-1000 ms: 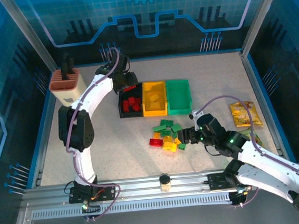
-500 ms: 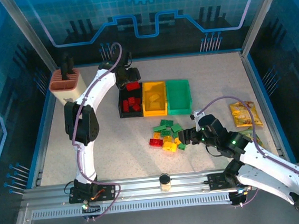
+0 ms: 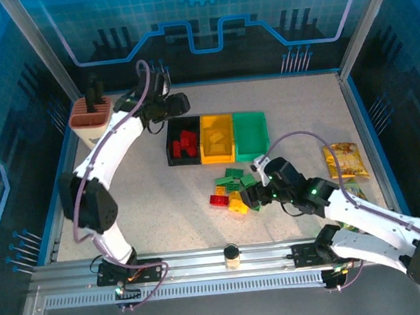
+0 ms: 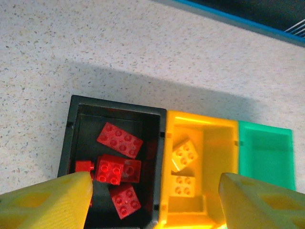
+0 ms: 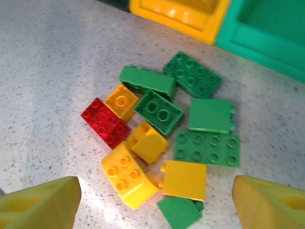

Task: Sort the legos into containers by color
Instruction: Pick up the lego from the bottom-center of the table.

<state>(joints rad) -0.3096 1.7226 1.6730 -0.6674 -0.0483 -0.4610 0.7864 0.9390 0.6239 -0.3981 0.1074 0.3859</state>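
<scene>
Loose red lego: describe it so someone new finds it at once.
On the near side of the row of bins, a pile of loose legos lies on the table. The red brick sits at the pile's left edge; it is the only red piece among yellow and green.

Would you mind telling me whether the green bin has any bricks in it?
Empty: the green bin shows a bare floor from above, and the green bricks lie loose outside it.
</scene>
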